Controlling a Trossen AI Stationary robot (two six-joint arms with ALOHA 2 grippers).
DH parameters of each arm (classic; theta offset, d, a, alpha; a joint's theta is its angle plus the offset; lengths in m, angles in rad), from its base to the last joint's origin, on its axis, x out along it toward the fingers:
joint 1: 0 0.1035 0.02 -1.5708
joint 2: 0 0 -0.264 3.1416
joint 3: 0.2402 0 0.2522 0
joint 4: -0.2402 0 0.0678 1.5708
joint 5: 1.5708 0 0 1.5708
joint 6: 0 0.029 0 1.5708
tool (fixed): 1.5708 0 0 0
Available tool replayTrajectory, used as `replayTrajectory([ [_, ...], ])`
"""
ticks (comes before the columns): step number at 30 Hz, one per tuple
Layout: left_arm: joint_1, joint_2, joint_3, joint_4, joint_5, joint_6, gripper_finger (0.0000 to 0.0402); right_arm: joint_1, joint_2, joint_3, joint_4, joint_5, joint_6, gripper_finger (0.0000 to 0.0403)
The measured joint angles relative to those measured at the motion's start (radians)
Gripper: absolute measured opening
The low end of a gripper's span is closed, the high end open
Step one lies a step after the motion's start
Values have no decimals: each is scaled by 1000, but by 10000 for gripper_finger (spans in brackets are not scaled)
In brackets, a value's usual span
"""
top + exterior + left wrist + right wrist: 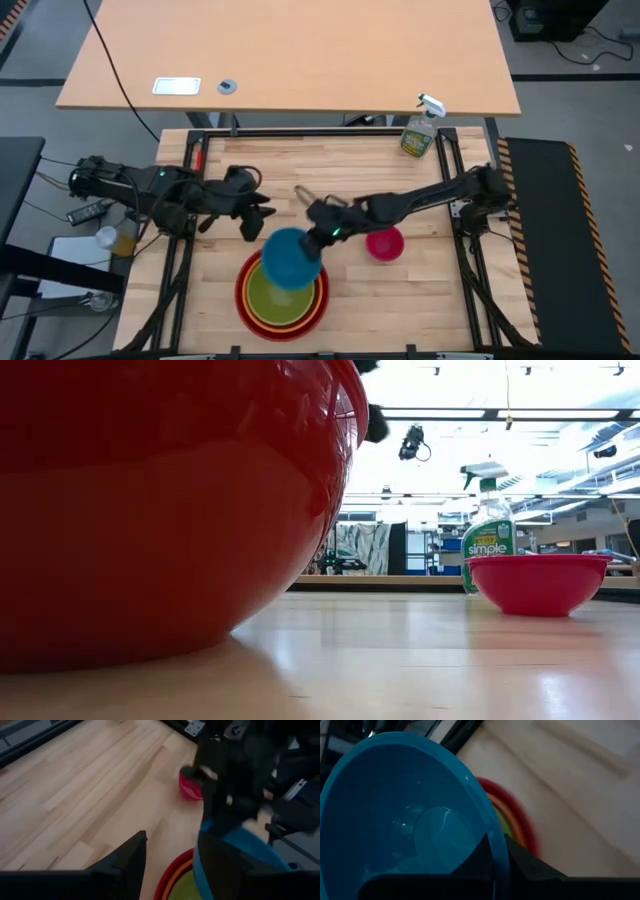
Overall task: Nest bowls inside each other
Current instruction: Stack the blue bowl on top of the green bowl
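Pale butcher-block planks make up the worktop [330, 170], framed by black rails, with a tan desk beyond it and grey floor around. Near its front edge sits the red bowl [282, 308], mouth up, with the orange bowl [256, 303] and lime green bowl [283, 300] nested inside it. The right gripper [318, 240] is pinched on the rim of the blue bowl [291, 256], holding it over the back part of the stack; from above the bowl looks tipped, though the angle is hard to judge. The magenta-pink bowl [384, 243] stands upright on the planks just right of the stack, apart from it. The left gripper [256, 213] hovers with fingers partly open and empty, behind and left of the stack. A spray bottle [421, 128] stands at the far right corner, well clear. Across the planks at table height, shelving and ceiling lights show behind.
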Motion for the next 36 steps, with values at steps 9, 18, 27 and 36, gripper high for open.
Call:
replayTrajectory([
  [9, -9, -17, 0, 6, 3, 2, 181, 51, 243, 240, -123, -39, -78, 28],
  [18, -30, -26, 0, 6, 30, -1, 181, 74, 309, 254, -207, 9, -143, 29],
  [27, -42, -26, 0, 3, 31, 2, 181, 57, 307, 251, -205, -40, -218, 87],
  [36, -42, -26, 0, -4, 30, 10, 181, 32, 304, 251, -206, -114, -209, 172],
])
